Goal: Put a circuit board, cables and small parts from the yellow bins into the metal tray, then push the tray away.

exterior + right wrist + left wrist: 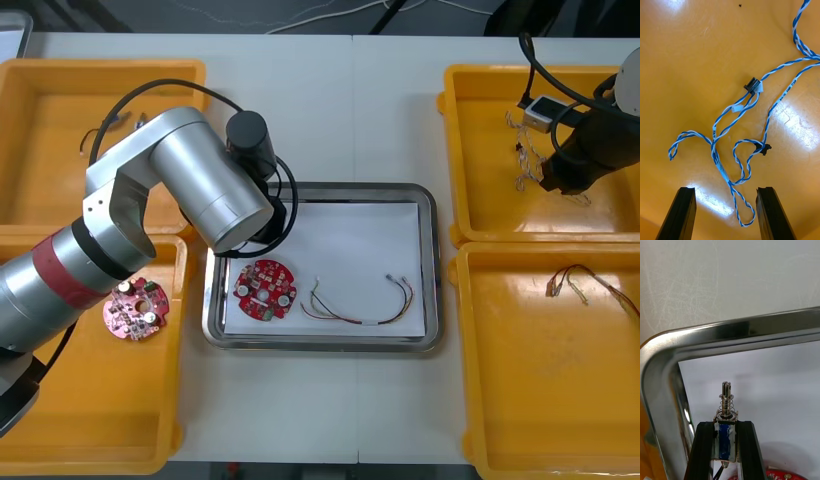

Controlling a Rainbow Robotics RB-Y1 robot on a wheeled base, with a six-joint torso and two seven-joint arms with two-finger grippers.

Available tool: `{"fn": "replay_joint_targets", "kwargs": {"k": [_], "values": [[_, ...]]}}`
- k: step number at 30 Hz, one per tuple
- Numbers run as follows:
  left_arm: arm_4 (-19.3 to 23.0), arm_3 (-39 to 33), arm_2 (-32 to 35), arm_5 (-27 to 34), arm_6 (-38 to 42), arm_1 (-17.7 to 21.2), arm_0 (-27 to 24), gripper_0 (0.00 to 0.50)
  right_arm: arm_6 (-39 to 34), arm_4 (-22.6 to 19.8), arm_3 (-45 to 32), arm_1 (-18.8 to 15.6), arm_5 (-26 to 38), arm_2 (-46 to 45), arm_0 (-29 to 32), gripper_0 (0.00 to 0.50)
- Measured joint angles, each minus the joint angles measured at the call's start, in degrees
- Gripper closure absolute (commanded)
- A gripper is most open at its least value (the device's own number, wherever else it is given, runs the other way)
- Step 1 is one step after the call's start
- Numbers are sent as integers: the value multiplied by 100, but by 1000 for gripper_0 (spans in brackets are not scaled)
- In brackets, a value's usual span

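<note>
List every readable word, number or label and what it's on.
Print on the twisted blue and white cable by the right gripper: too blurred to read.
Marks on the circuit board in the metal tray: too small.
The small metal part in the left gripper: no text.

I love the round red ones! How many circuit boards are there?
2. One circuit board lies in the metal tray, at its left end; the other circuit board lies in the near left yellow bin. The left arm may hide more there.
</note>
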Motion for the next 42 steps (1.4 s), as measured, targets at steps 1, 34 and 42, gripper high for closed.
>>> {"fn": "replay_joint_targets", "kwargs": {"k": [1,34,42], "values": [[-25,41,-1,-42,0,-12,0,500,48,0,10,2,-39,0,0,33],[-239,399,-1,-372,0,-166,-4,0,515,-23,733,116,-793,119,-7,34],[-239,342,3,-294,0,-168,-19,0,515,-29,764,142,-803,120,-10,41]]}}
